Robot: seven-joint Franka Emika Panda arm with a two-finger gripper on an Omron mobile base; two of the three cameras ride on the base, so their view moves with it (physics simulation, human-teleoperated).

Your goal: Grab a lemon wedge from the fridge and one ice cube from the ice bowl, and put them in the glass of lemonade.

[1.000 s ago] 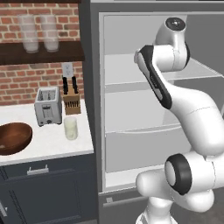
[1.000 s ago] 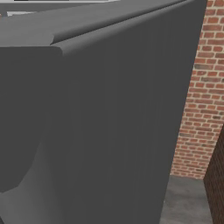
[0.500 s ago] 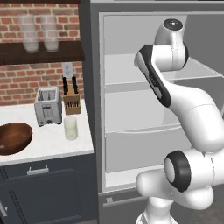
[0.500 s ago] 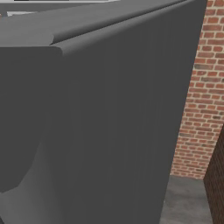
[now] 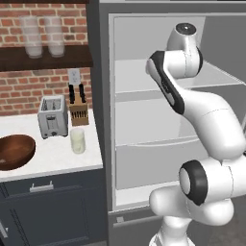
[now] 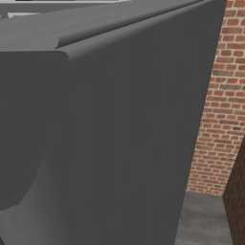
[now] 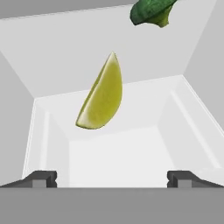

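Observation:
In the hand view, the yellow-green lemon wedge (image 7: 101,97) lies on a white shelf inside the fridge (image 5: 103,125), ahead of my gripper (image 7: 112,178) and apart from it. The gripper is open, its two dark fingertips (image 7: 40,177) spread wide with nothing between them. My arm (image 5: 192,96) reaches into the fridge's upper part. On the counter to the left stand the glass of lemonade (image 5: 77,140) and the wide brown ice bowl (image 5: 14,151). The ice cube is hidden from view.
A green vegetable (image 7: 151,12) lies beyond the wedge on the same shelf. A toaster (image 5: 53,116) and knife block (image 5: 79,108) stand behind the glass. Frosted jars (image 5: 32,36) sit on a wall shelf. The open dark grey fridge door (image 6: 119,139) blocks the right, beside a brick wall (image 6: 215,95).

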